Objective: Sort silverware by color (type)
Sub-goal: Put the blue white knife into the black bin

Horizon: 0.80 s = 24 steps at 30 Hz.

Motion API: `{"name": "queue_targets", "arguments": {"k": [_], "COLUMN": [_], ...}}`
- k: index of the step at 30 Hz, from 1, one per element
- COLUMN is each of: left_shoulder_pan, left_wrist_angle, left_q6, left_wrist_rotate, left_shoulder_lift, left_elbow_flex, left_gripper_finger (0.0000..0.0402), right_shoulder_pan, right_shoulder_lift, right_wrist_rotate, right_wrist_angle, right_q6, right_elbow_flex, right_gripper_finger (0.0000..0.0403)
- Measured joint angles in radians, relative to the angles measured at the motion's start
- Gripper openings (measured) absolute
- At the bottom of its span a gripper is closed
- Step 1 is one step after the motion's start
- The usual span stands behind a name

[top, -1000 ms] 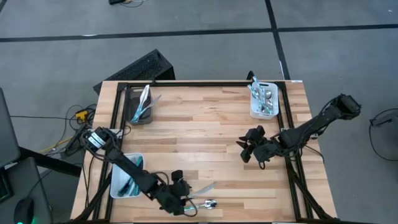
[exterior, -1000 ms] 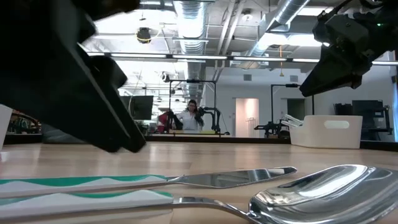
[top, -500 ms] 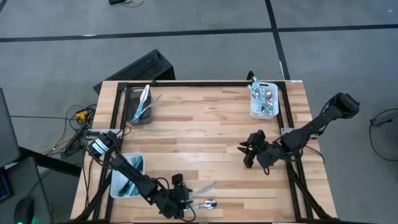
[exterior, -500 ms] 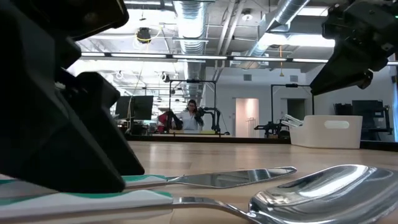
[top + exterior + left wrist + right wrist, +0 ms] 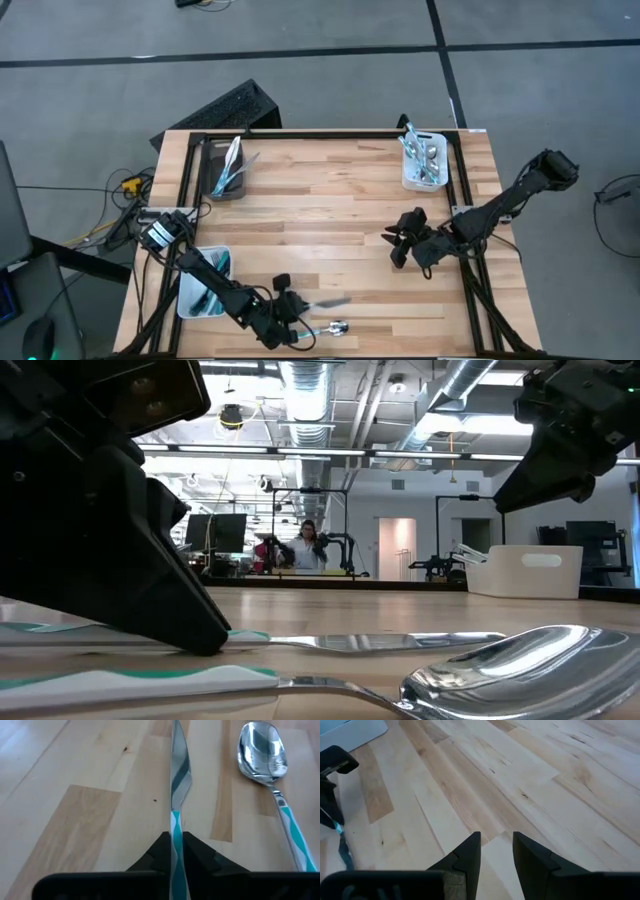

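Left tool (image 5: 173,851) grasps a knife (image 5: 176,780) near the front edge of the surface (image 5: 330,210)
The knife has a teal-and-white handle and shiny blade; a matching spoon (image 5: 261,755) lies beside it. Right tool (image 5: 496,851) is half released, empty. The white bin (image 5: 424,163) holds silver pieces

Here's the desk (image 5: 330,215), pale wooden planks inside a dark frame. Taking the white bin (image 5: 424,160) at its far right corner as our mark: straight across the far edge from it sits a dark bin (image 5: 228,170) with cutlery in it. Diagonally opposite the white bin, at the near left edge, lies a second white bin (image 5: 203,284). Along the near edge, well away from our mark, a teal-handled spoon (image 5: 330,327) rests flat on the boards
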Motion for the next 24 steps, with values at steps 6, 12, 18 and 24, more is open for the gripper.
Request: {"name": "queue_targets", "arguments": {"k": [6,12,18,24], "left_shoulder_pan": [0.002,0.047,0.179,0.401], "left_wrist_angle": [-0.048,-0.396,-0.883,-1.125], "left_q6": [-0.010,-0.138,-0.443,-0.648], "left_wrist_rotate": [-0.061,-0.285,-0.563,-0.666], "left_shoulder_lift": [-0.029,-0.224,-0.494,-0.751], "left_elbow_flex": [-0.005,-0.005,-0.046,-0.179], "left_gripper_finger": [0.0020,0.0016,0.0017,0.0017], "right_shoulder_pan": [0.001,0.001,-0.001,-0.056], "right_shoulder_lift": [0.000,0.000,0.000,0.000], "right_wrist_rotate": [0.002,0.044,0.157,0.202], "right_wrist_angle": [0.000,0.000,0.001,0.001], "right_q6": [-0.002,-0.003,-0.005,-0.007], "right_elbow_flex": [0.000,0.000,0.000,0.000], "right_gripper_finger": [0.0136,0.0136,0.0136,0.0136]}}
